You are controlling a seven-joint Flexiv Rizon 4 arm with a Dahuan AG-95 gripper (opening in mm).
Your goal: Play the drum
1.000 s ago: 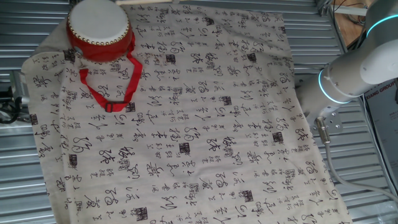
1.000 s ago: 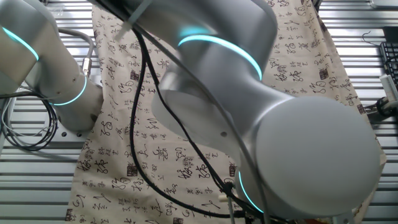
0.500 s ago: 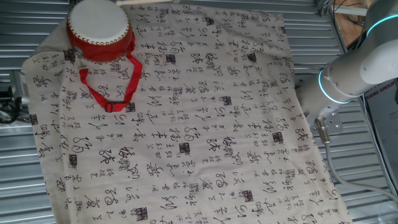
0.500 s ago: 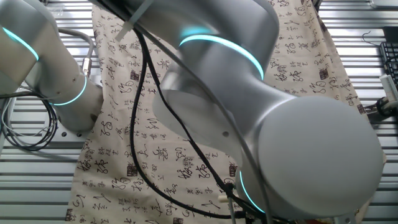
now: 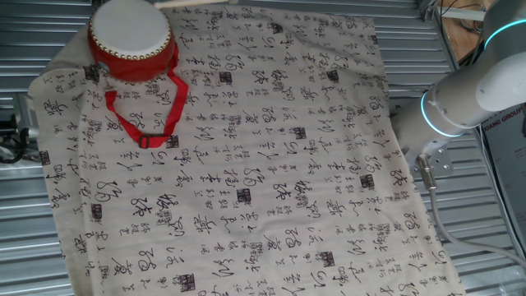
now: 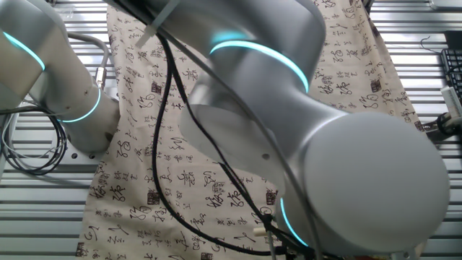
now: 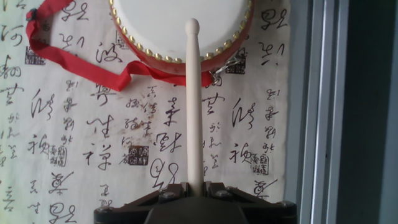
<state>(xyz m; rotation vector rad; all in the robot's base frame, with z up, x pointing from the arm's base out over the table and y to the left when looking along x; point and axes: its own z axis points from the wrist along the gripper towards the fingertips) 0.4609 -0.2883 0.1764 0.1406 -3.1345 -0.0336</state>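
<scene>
Tool (image 7: 195, 190) is seen best in the hand view, at the bottom edge: dark housing, fingers closed on the butt of a thin pale wooden stick (image 7: 194, 106). The stick is held along the view axis, running straight up the middle of the hand view. Its rounded tip is seen over the near rim of the drum (image 7: 184, 31), just inside the row of gold studs, overlapping the cream head. Whether the tip touches the skin or hangs above it cannot be told.

The drum is cut off by the top edge of the hand view; only its near part is shown, red body below the white head. Its red strap (image 7: 81, 62) is laid on the cloth to the left of the stick, looping away from the drum's near side.

In one fixed view the drum (image 5: 131, 39) is placed at the far left corner of the calligraphy-printed cloth (image 5: 246, 164), strap with buckle trailed toward the near side. The stick end is glimpsed at the top edge above the drum. The cloth is spread over a ribbed metal bench (image 5: 25, 230).

In the other fixed view the frame is mostly blocked by the grey arm (image 6: 310, 144) with cyan light rings; the drum is not visible there, only the stick's pale butt end and a bit of the dark tool.
</scene>
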